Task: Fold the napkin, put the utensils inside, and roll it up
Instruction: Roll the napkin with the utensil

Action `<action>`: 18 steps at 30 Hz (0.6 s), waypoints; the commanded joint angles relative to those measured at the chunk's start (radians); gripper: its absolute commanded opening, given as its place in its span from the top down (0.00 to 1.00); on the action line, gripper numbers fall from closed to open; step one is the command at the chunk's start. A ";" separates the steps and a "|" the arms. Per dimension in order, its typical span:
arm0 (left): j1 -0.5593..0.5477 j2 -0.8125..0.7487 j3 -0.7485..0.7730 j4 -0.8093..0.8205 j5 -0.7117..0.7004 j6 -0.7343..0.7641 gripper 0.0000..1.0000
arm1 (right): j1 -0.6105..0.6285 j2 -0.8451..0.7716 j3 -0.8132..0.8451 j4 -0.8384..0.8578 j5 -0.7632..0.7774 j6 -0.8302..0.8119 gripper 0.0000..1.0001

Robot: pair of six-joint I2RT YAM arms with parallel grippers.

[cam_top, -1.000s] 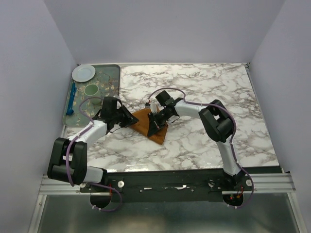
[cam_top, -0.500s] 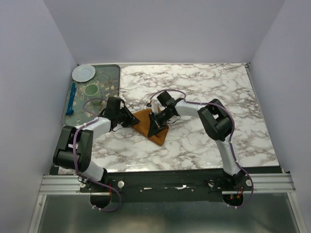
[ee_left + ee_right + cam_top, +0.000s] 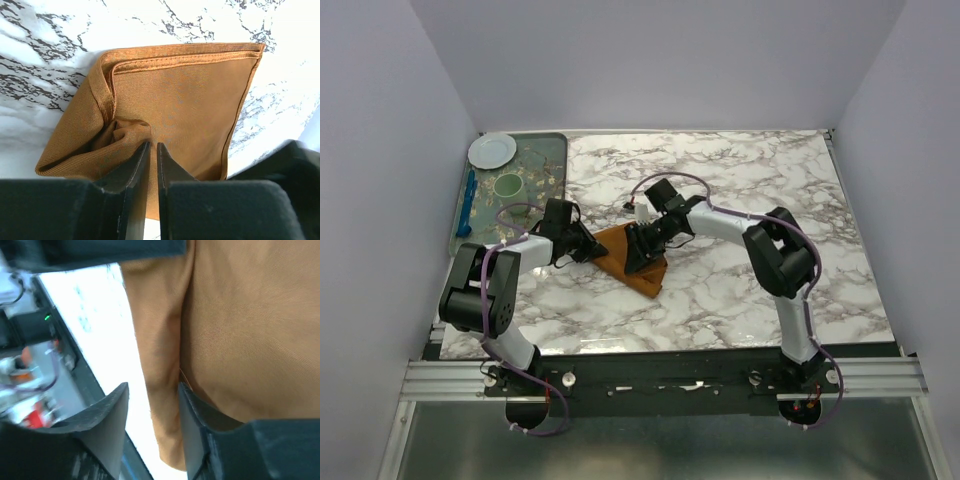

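The rust-orange napkin (image 3: 645,275) lies folded near the middle of the marble bench (image 3: 750,190), with both of my arms reaching in over it from either side. My left hand (image 3: 590,250) is nipped almost closed on the cloth's left corner, its fingers (image 3: 131,170) a slit apart and a fold bunched at their tips. My right hand (image 3: 638,258) hangs over the napkin's middle with its fingers spread, gripping nothing. Cloth and white marble show between them.
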State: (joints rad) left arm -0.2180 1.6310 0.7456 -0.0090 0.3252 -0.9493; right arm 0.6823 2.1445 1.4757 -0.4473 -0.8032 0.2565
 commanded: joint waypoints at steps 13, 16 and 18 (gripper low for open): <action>0.005 0.033 -0.003 -0.062 -0.054 0.035 0.81 | 0.333 -0.161 -0.038 0.029 1.021 -0.339 0.33; 0.005 0.036 -0.005 -0.057 -0.049 0.029 0.81 | 0.362 -0.129 -0.026 0.044 1.055 -0.353 0.34; 0.005 0.036 -0.003 -0.057 -0.051 0.027 0.81 | 0.372 -0.109 -0.025 0.056 1.079 -0.356 0.34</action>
State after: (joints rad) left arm -0.2180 1.6375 0.7509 -0.0101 0.3256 -0.9459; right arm 1.0317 1.9873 1.4437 -0.4248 0.1230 -0.0494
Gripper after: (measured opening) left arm 0.189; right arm 0.666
